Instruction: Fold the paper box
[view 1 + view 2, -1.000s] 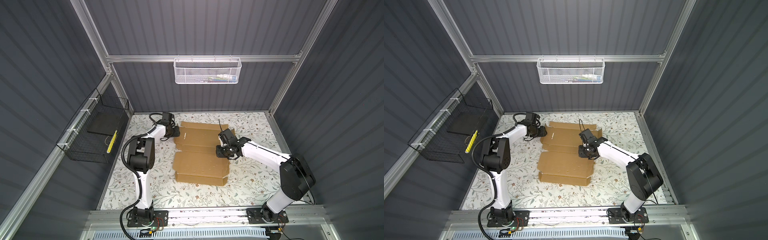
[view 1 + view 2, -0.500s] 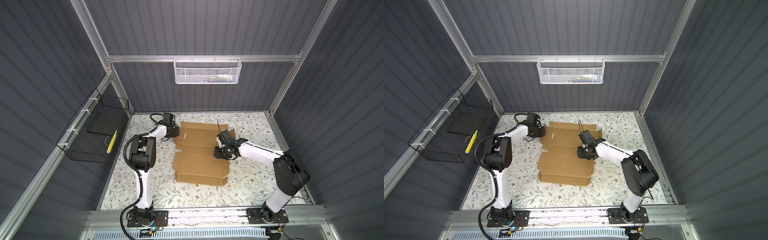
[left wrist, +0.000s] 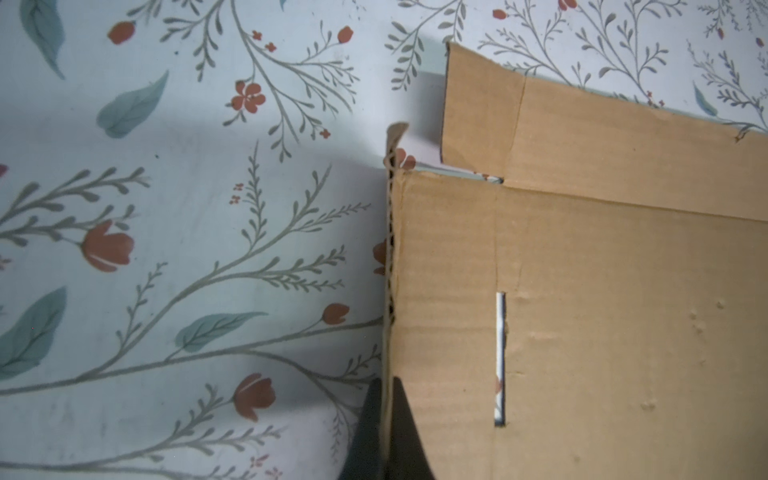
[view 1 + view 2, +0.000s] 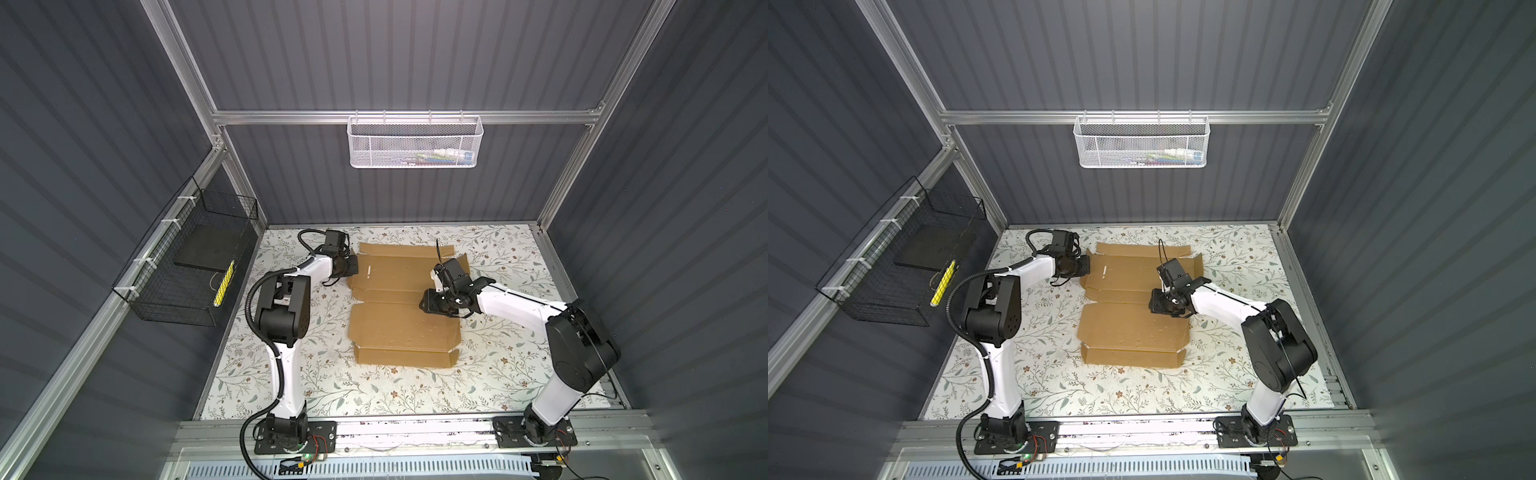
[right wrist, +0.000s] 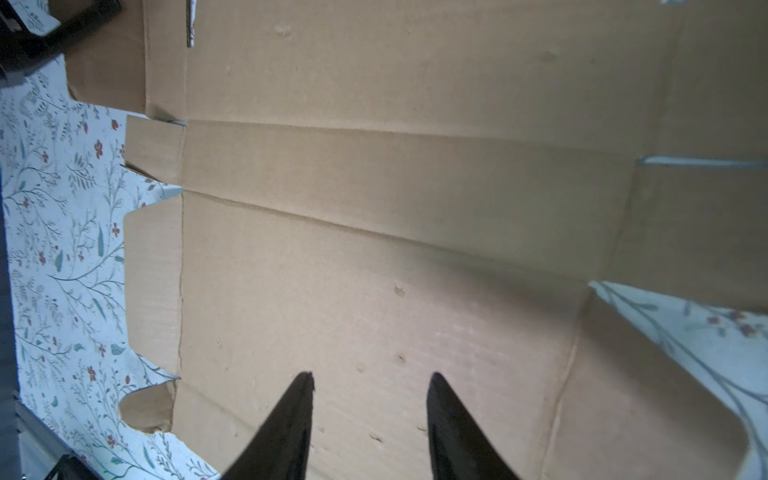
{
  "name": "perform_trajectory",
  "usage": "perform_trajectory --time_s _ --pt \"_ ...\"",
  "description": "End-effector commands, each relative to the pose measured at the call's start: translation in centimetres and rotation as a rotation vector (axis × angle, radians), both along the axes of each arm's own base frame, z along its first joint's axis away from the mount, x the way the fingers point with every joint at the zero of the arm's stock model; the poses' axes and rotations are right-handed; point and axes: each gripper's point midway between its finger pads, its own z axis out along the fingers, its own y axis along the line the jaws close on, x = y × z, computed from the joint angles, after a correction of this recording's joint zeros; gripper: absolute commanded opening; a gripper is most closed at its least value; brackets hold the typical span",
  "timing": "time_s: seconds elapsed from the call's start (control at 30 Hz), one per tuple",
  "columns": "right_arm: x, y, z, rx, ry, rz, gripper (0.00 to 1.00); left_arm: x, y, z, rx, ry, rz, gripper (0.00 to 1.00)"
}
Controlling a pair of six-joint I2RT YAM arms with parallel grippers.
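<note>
The left gripper point(image 3: 387, 388) clamps a flap edge of the paper box point(image 3: 623, 291), the right gripper point(image 5: 370, 380) gapes empty, so a sharp pull may tear it.

White links point(image 4: 287, 374), black joints point(image 4: 282, 320) — looping black cables point(image 4: 249, 307).

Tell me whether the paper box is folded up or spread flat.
Mostly spread: the paper box lies open on the table, panels and creases exposed; the left claw pinches one side flap's edge.
</note>
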Motion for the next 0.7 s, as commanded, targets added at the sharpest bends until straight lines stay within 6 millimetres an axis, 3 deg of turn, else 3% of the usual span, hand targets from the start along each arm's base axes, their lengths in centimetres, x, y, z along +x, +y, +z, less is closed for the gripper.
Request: perform_trajectory --time_s 0.0,0.43,0.67 --pt "0.2 0.4 2.2 0.068 -0.032 -0.030 0.49 -1.0 0.5 1.7 -0.033 -0.056 0.039 0.00" --pt "1.3 2.4 7.4 0.271 -0.066 -0.158 0.56 -4.1 1.8 4.8 -0.105 -0.238 0.125 0.00" --pt "3.1 2.1 10.2 0.355 -0.095 -0.321 0.61 -5.6 2.0 5.9 -0.156 -0.342 0.135 0.00"
